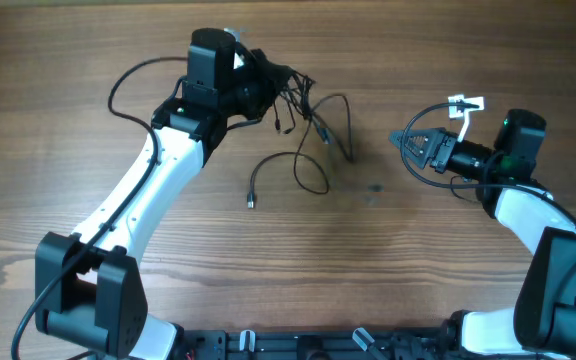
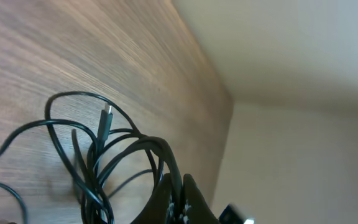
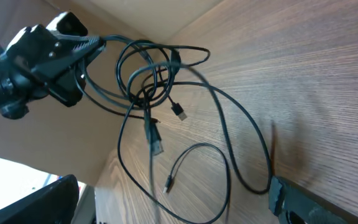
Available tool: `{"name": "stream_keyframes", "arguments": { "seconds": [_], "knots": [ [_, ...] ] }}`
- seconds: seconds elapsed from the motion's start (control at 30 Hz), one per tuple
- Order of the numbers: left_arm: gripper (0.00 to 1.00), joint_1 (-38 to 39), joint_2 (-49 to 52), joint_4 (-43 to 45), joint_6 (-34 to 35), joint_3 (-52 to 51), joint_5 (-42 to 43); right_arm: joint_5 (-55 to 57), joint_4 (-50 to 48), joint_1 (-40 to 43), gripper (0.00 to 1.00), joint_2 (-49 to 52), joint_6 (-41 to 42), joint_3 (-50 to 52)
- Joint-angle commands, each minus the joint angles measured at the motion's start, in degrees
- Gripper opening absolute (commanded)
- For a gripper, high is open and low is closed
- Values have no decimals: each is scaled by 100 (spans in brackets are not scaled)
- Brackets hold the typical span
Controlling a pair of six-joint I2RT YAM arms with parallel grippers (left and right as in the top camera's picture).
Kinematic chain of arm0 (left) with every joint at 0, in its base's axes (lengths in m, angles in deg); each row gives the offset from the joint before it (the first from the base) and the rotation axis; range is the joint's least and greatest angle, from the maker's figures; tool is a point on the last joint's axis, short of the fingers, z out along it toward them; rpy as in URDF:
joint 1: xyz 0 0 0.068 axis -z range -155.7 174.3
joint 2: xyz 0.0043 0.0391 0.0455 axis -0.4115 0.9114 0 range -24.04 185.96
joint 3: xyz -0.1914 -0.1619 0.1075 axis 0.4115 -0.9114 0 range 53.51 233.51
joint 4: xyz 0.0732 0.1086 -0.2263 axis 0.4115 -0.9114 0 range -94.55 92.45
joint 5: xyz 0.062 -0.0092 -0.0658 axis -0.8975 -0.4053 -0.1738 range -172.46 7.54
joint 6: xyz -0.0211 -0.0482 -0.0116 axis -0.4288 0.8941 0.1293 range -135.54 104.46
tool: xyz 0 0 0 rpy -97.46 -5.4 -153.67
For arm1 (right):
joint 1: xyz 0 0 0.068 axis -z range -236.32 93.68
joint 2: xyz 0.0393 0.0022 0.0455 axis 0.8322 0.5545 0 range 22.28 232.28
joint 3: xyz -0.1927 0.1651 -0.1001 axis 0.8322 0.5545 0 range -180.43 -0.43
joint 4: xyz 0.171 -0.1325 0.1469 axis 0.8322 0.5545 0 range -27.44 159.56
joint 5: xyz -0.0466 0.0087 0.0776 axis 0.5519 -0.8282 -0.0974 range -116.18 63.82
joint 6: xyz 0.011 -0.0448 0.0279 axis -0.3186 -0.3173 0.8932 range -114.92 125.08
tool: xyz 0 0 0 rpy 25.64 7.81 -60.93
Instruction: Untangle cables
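I have the left pincer (image 1: 271, 80) pinched fully closed on the knotted end of the cables (image 1: 303, 110). It holds that clump up at the far side of the table (image 1: 388, 270), while loose strands trail down and curl across the wood toward the middle. The right pincer (image 1: 400, 141) stands spread wide and holds nothing, off to the right of the nearest loop and not touching it. My worry is that any pull from the left alone cinches the knot tighter instead of opening it, since several loops cross through one another just below the grip. The cords are thin, so I judge they could slide out of the closed fingers under tension. If I bring the right side in carelessly, I may catch two strands at once, or a plug (image 2: 107, 113) may hook inside a loop and drag the whole bundle along. The cords are slim, round and black, with a smooth, faintly glossy jacket. They look springy and hold open curves rather than lying limp. The plugs are small, stiff, oblong tips, one showing a silvery metal end. The table is flat, brown and matte, with fine straight wood grain.
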Motion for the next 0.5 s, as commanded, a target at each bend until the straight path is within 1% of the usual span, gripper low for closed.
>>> {"name": "stream_keyframes", "arguments": {
  "seconds": [0.0,0.03,0.17,0.2,0.23,0.27,0.3,0.33,0.37,0.43,0.47],
  "knots": [
    [4,-4,-107,-175,2107,59,-315,48,0,-297,94,31,-22,-22],
    [4,22,-107,-284,2544,59,-317,83,-2,-439,92,33,-20,-22],
    [4,214,-107,-284,2551,59,-389,354,-114,-1143,89,33,-13,-22],
    [4,289,-107,-337,2747,59,-492,352,-160,-1285,87,31,9,-22],
    [4,345,-107,-417,2931,59,-645,413,-131,-1434,82,33,52,-22],
    [4,367,-107,-437,2924,57,-737,756,-9,-1502,67,33,376,-22],
    [4,367,-107,-435,2927,59,-745,1340,186,-1534,65,33,1073,-22],
    [4,369,-107,-433,2927,59,-743,1716,343,-1532,65,33,1709,-22],
    [4,369,-107,-433,2927,59,-743,1716,354,-1534,66,33,2118,-22],
    [4,369,-107,-433,2929,59,-743,1823,343,-1534,75,33,3012,-22],
    [4,369,-107,-431,2931,59,-743,1963,310,-1534,76,33,3246,-22]
  ]
}}
